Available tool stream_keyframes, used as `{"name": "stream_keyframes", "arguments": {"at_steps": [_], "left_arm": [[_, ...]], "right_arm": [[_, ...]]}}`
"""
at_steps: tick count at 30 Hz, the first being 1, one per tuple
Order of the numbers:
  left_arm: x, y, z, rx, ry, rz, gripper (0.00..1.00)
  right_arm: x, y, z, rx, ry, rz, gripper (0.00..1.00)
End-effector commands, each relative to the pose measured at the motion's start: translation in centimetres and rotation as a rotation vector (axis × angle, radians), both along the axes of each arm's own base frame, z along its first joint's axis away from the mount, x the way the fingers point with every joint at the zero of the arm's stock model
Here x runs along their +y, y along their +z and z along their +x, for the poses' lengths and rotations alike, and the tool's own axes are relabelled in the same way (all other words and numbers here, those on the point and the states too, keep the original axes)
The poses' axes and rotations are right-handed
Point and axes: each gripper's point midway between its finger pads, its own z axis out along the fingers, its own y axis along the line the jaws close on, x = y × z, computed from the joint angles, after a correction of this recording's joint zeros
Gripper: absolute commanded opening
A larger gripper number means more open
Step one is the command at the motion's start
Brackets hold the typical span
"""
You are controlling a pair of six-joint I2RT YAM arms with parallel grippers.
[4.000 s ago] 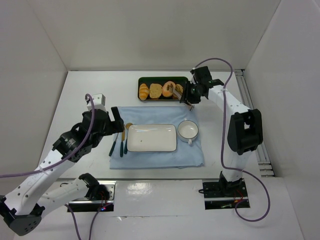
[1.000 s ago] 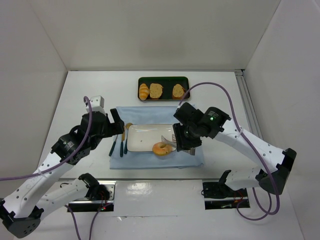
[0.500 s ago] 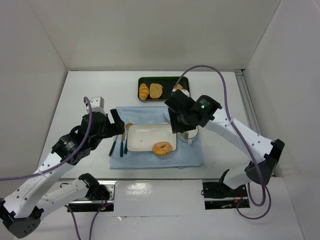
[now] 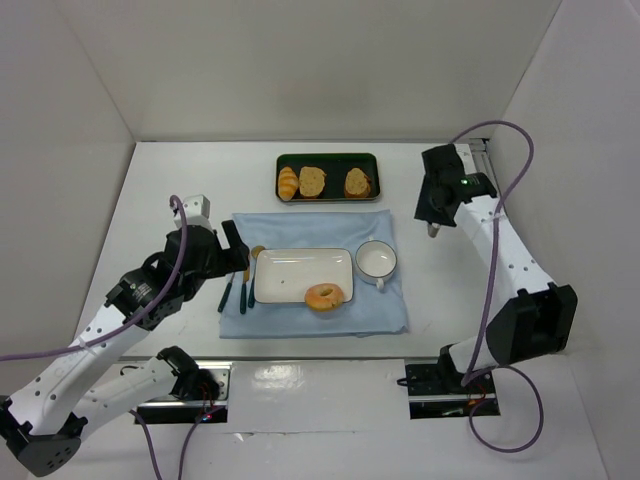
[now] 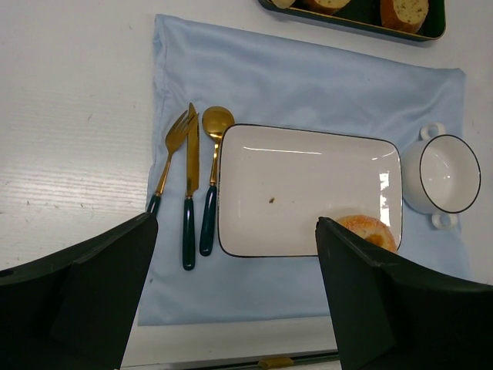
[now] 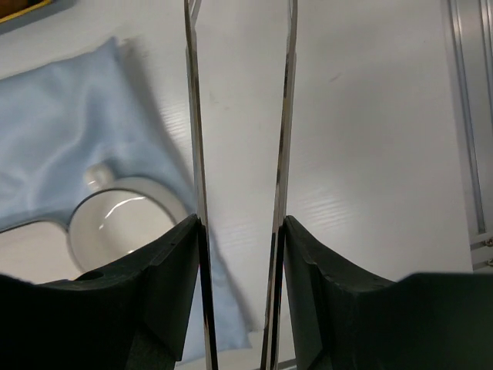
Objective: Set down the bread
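The white table point(image 4: 150, 200) fills the walled booth, and both arms reach over it from the near edge. The left gripper point(image 5: 233, 227) hovers over the near left part of the setting with its dark fingers point(image 5: 100, 285) spread wide and nothing between them. The right gripper point(image 4: 432, 222) hangs over bare table, beyond the right edge of the pale blue cloth point(image 4: 300, 322); it is clamped on a pair of thin metal tongs point(image 6: 281, 154), and the two blades stand apart with nothing caught between. On the cloth lies a white rectangular plate point(image 4: 290, 270) with a dark rim. Beyond the cloth's far edge sits a dark green tray point(image 4: 330, 158) with a ridged yellow roll point(image 4: 288, 182) and two brown bread slices point(image 4: 313, 181). A small white bowl point(image 4: 377, 259) with little handles stands just right of the plate. The bread point(image 4: 325, 297), a golden bagel, rests on the plate's near edge, right of centre, free of both grippers. Left of the plate lie a gold fork point(image 5: 171, 146), knife point(image 5: 189, 177) and spoon point(image 5: 215, 139) with dark green handles, side by side.
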Motion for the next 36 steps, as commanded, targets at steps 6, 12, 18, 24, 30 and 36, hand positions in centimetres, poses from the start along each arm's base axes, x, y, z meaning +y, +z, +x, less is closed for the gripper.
{"name": "stream_keyframes", "arguments": {"at_steps": [6,12,18,24,30,36], "left_arm": [[-0.5,0.6,0.3,-0.026,-0.014,-0.015,0.97],[-0.7,0.8,0.6,-0.034,-0.014,-0.020,0.97],[-0.7,0.4,0.6,-0.026,-0.014,-0.015,0.97],[-0.7,0.4,0.6,-0.026,-0.014,-0.015,0.98],[-0.5,0.4,0.4,-0.025,-0.009,-0.023,0.98],[-0.2,0.8,-0.2,-0.031,-0.005,-0.036,0.98]], "right_arm": [[-2.7,-3.3,4.2,-0.067,0.016,0.127,0.52],[-3.5,-5.5,5.6,-0.033,-0.003,0.159,0.52],[-4.2,-8.3,6.0,0.018,-0.031,0.204,0.52],[-5.0,-12.8,6.0,0.120,-0.060,0.229,0.52],[-4.9,-15.3,7.3,0.150,-0.066,0.244,0.52],[-5.6,-15.7,9.6,0.162,-0.074,0.211,0.52]]}}
